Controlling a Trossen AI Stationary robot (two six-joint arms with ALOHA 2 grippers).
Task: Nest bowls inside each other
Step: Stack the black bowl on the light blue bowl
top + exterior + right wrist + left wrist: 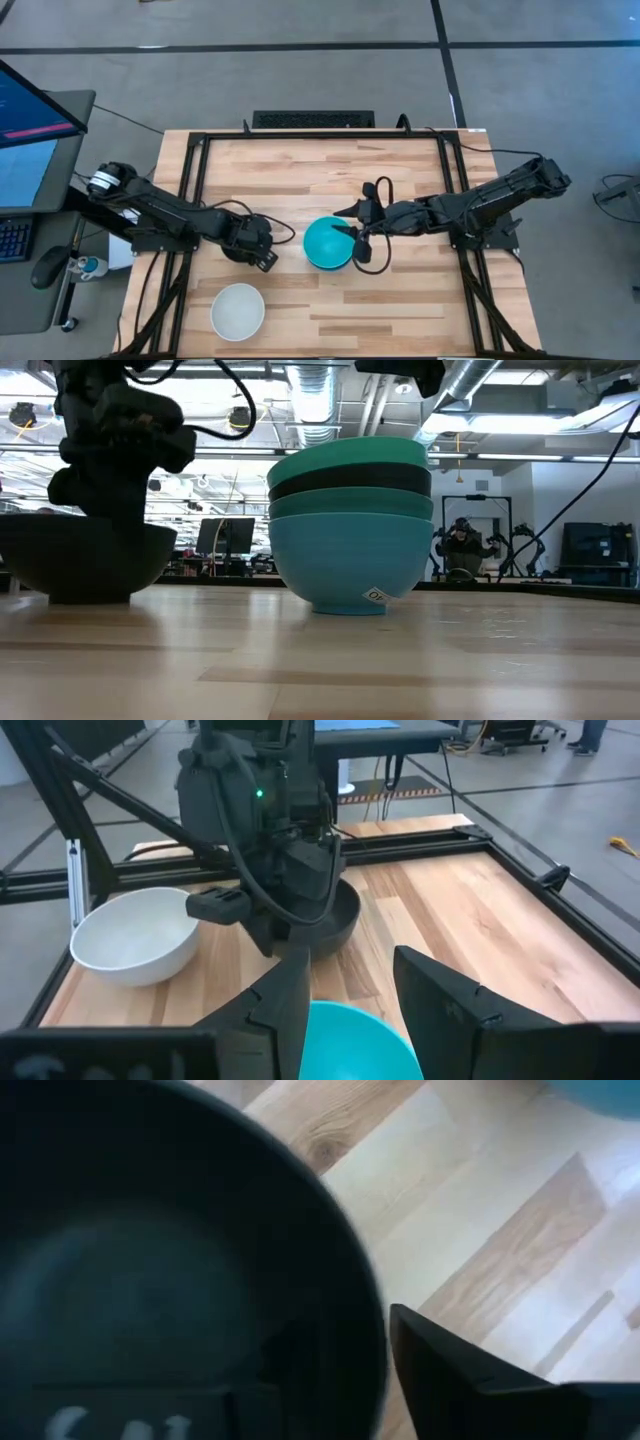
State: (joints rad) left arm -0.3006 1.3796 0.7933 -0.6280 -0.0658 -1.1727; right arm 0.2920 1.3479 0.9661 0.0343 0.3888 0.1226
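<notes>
Pale, grained wood table [400,190] carrying a smooth round bowl stack [350,525] at centre. Right gripper [352,232] spread open above its rim. Left gripper [262,258] straddling black bowl [85,565] rim; clamping unclear. Glossy white bowl [237,310] nearer front.

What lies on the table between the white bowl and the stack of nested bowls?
Nothing: bare wood separates the white bowl from the nested stack, clearest in the high view. The black bowl sits off to the side.
</notes>
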